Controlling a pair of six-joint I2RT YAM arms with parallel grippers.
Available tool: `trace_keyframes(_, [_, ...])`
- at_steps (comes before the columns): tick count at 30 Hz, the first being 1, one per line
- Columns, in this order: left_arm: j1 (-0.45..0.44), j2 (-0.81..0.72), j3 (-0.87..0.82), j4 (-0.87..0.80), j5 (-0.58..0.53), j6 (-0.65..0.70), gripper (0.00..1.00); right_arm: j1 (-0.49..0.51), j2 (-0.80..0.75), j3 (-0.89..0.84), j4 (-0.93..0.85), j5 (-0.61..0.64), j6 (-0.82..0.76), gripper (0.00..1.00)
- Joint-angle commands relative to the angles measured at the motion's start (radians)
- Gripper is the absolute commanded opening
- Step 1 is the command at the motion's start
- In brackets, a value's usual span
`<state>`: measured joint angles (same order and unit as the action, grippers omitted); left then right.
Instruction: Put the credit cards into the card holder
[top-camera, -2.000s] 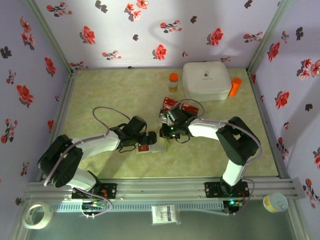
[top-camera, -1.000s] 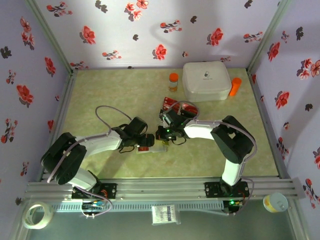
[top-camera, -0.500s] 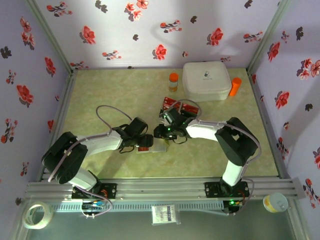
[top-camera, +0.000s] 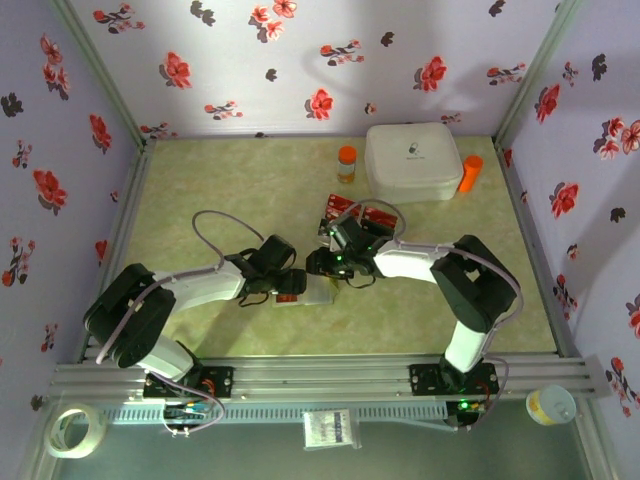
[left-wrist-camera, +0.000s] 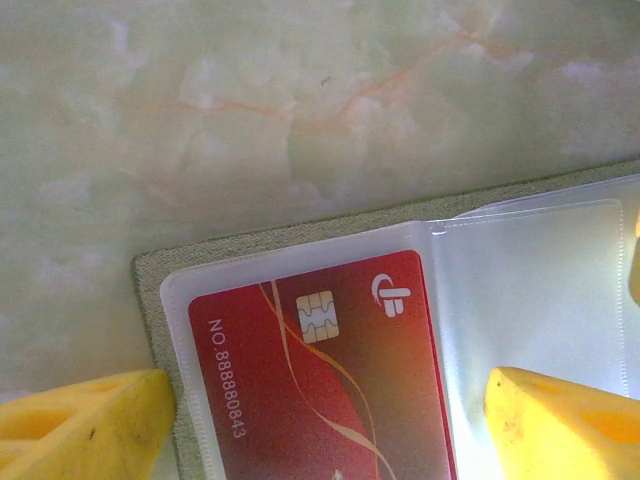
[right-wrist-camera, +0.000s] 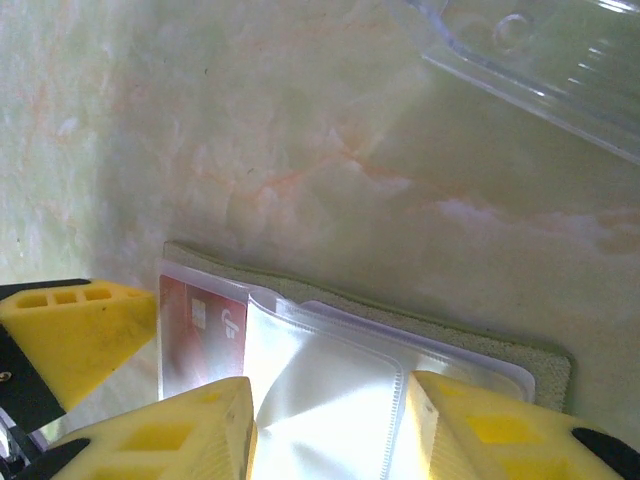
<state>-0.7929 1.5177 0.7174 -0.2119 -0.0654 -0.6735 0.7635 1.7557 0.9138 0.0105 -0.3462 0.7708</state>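
Observation:
The card holder (left-wrist-camera: 160, 290) lies open on the table, its olive edge showing round pale clear sleeves (right-wrist-camera: 340, 390). One red credit card (left-wrist-camera: 330, 380) with a chip sits inside the left sleeve. My left gripper (left-wrist-camera: 325, 430) is open, its yellow fingertips (left-wrist-camera: 80, 420) standing on either side of that sleeve. My right gripper (right-wrist-camera: 330, 430) is open over the empty right sleeve, its fingertips (right-wrist-camera: 500, 430) apart. From above, the two grippers (top-camera: 293, 283) (top-camera: 318, 266) meet at the card holder (top-camera: 312, 292). More red credit cards (top-camera: 352, 212) lie just behind them.
A large white rounded box (top-camera: 412, 160) stands at the back, with one orange-capped bottle (top-camera: 346, 163) to its left and another (top-camera: 470, 173) to its right. A clear plastic case (right-wrist-camera: 530, 50) lies just beyond the holder. Flowered walls close in the table.
My right gripper has shifted slightly left over the holder and its jaws have opened. The left gripper has stayed in place over the card's sleeve.

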Motion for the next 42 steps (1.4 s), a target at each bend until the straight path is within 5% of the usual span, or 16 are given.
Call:
trace_keyframes(1, [-0.008,0.045,-0.015,0.002,0.022,0.011,0.84,-0.002,0.037,-0.029,0.024,-0.031,0.036,0.46])
trace_keyframes(21, [0.01,-0.073,0.018,-0.034,-0.001,0.003,1.0,-0.018,-0.022,-0.068,0.172,-0.133,0.167,0.44])
trace_keyframes(42, [0.243,-0.402,-0.102,-0.086,0.067,-0.025,1.0,0.121,0.054,0.061,0.147,-0.097,0.218,0.49])
